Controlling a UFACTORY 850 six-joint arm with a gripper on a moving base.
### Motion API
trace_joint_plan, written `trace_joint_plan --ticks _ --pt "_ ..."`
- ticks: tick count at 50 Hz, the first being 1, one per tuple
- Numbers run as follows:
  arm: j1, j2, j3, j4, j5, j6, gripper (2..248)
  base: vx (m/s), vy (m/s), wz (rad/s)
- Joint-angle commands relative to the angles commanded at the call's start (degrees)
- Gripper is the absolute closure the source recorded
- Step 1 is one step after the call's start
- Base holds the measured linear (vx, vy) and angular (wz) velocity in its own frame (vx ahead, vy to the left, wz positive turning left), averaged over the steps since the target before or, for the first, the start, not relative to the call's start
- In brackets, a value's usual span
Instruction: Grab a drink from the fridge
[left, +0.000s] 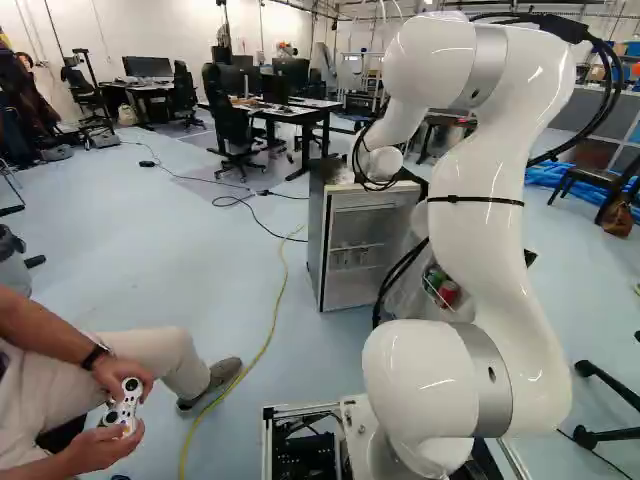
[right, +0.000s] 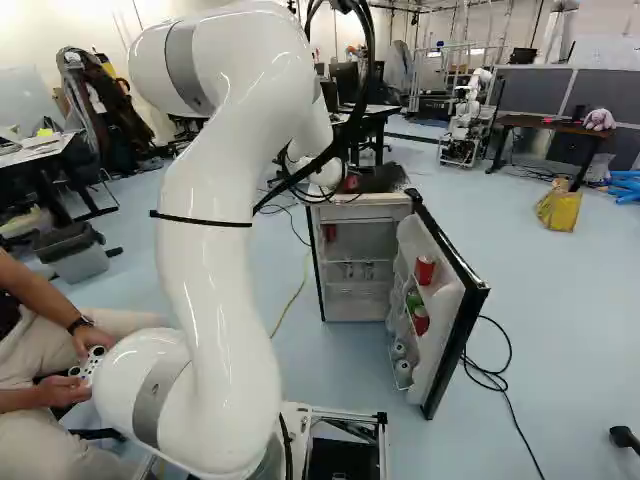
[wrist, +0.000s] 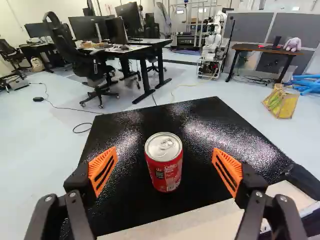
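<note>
Red drink can (wrist: 164, 167) on the fridge top (wrist: 215, 125), ungripped

Can: upright and unopened, near the front edge of the black top. It stands on the fridge (left: 317, 240), not inside it.

Fingers (wrist: 102, 172): spread wide, one to the left of the can, one to the right. Visible gaps at both sides; neither orange pad touches it.

Door (right: 462, 285): swung open on the right, reaching toward the near side. Upper red can (right: 425, 270), lower red can (right: 421, 320) and green can (right: 413, 299) sit in the door's racks. From where I stand the arm (left: 480, 220) is over the fridge, clear of those racks.

Progress, my judgement: access is done, since the door needs no further opening. The arm looks lined up on the can on top. Whether that can came out of the fridge, I cannot tell. If it is the intended drink, what remains is centring, closing on both sides, then lifting. If one from inside is wanted, the whole pick remains. No drink is held, so I would log the grab as incomplete.
</note>
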Motion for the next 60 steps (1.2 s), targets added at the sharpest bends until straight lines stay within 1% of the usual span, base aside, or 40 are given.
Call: trace_joint_plan --ticks 16,60 --pt "0.07 1.98 2.59 0.00 0.00 0.00 3 0.000 0.000 0.000" --pt "0.14 9.81 12.51 0.00 0.00 0.00 3 0.000 0.000 0.000"
